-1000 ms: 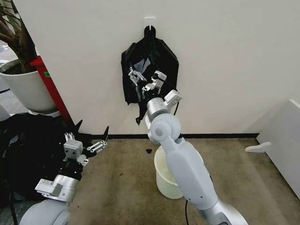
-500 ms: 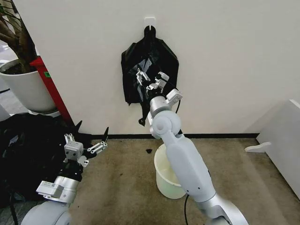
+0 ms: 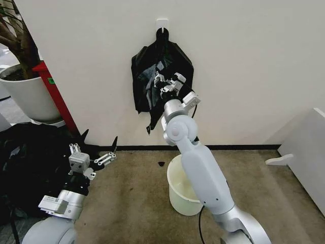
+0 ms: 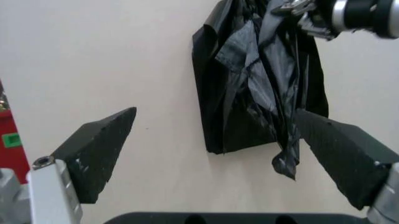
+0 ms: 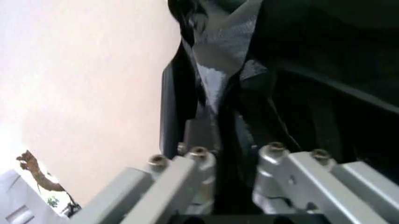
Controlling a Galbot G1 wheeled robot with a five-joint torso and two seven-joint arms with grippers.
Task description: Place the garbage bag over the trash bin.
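Note:
The garbage bag (image 3: 147,76) is glossy, wrinkled black plastic hanging from a white wall hook (image 3: 162,23); it also appears in the left wrist view (image 4: 249,93) and up close in the right wrist view (image 5: 299,84). My right gripper (image 3: 167,79) is raised against the bag's middle, shut on a fold of the plastic (image 5: 227,140). The cream-white trash bin (image 3: 177,195) stands on the floor below, partly behind my right arm. My left gripper (image 3: 99,141) hangs low at the left, open and holding nothing, well away from the bag and pointing toward it (image 4: 212,126).
A large dark heap of bags (image 3: 30,157) lies on the floor at the left. A white plant pot (image 3: 28,94) and a red post (image 3: 56,96) stand beside the wall. A white cabinet (image 3: 310,157) is at the right. Brown carpet lies open around the bin.
My right gripper has pushed to the right into the bag, and its fingers have drawn together on a fold. The left arm has stayed still.

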